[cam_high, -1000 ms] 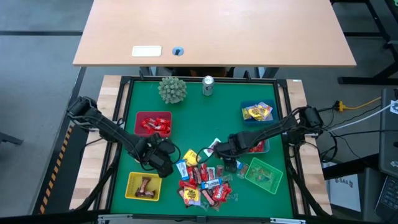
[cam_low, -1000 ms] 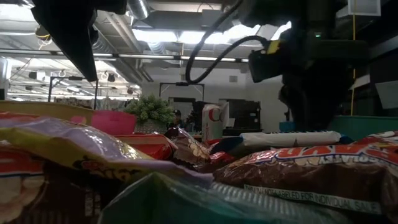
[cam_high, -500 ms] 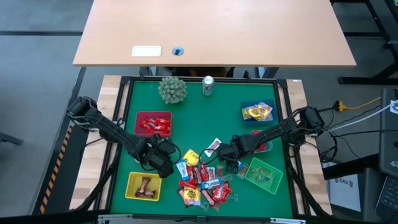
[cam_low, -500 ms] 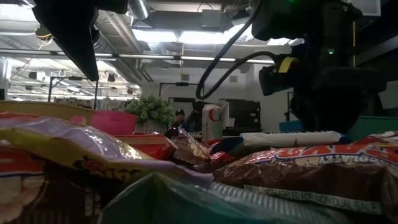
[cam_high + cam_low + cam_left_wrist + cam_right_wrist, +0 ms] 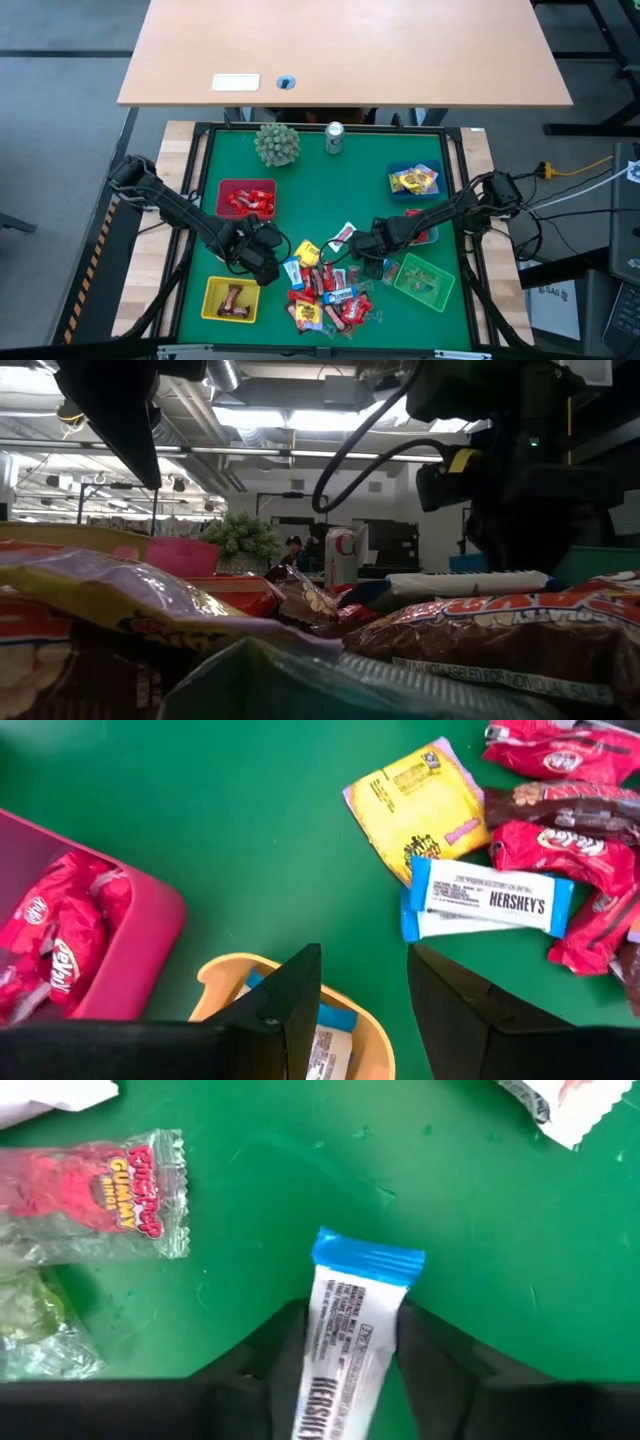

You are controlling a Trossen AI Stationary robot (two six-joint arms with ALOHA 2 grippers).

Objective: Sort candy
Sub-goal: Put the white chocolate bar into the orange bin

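On the green worktop [image 5: 310, 200] we see the candy [image 5: 325, 290] heaped in the lower middle of the high view, with some already in the red basket [image 5: 246, 198], the blue basket [image 5: 414, 181] and the yellow basket [image 5: 231, 299]. Our right pincer [image 5: 364, 262] is low at the right edge of that heap, left of the green basket [image 5: 424, 279]. The left pincer [image 5: 282, 262] hangs at the heap's left edge, its jaws apart and empty in the left wrist view.

In the right wrist view a blue-and-white Hershey's bar [image 5: 350, 1348] lies between the right fingers [image 5: 275, 1355], its long axis running straight out from the wrist, its blue end pointing away. The fingers stand narrow, flanking its sides; we cannot tell if they grip it. We judge the right arm is nearer, and closing across the bar's short width suits.
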